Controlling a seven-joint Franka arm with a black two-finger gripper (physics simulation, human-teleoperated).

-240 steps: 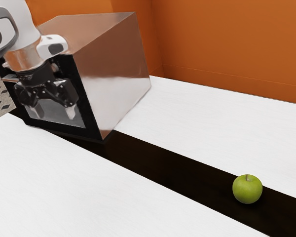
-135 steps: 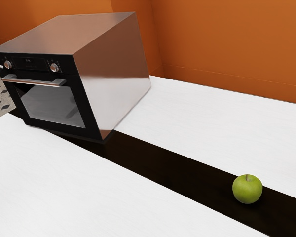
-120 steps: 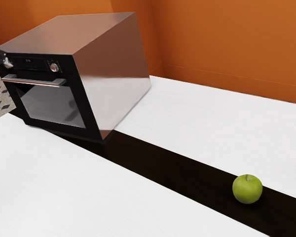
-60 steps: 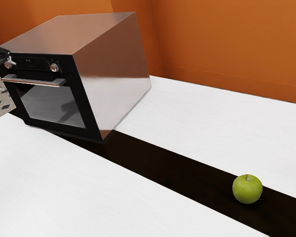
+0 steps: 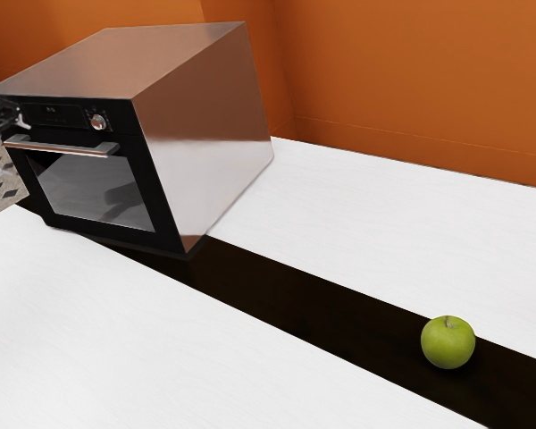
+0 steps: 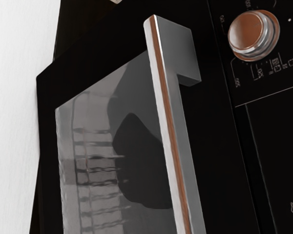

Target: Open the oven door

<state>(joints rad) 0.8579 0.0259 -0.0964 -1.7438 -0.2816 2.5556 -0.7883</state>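
Note:
At the exterior view's left edge, my gripper (image 5: pixel 11 146) is partly cut off, its two light fingertips apart, one above the other, beside the left end of the oven handle (image 5: pixel 64 148). No contact with the bar can be made out. The oven door (image 5: pixel 94 190) is closed, with a dark glass window and the bar across its top. From the wrist view, the handle (image 6: pixel 172 136) runs lengthwise in front of the hand, one end bracket showing, with the door glass (image 6: pixel 93 161) beside it.
A control knob (image 6: pixel 253 35) sits on the oven's front panel near the handle's end. The oven body (image 5: pixel 201 134) stands on a white counter (image 5: pixel 161 357) with a dark strip. A green apple (image 5: pixel 448 342) rests on that strip, away from the oven. Orange walls (image 5: pixel 411 80) rise behind.
My hand went from in front of the oven to the exterior view's left edge, then came back slightly toward the handle's left end. The door and apple have stayed put.

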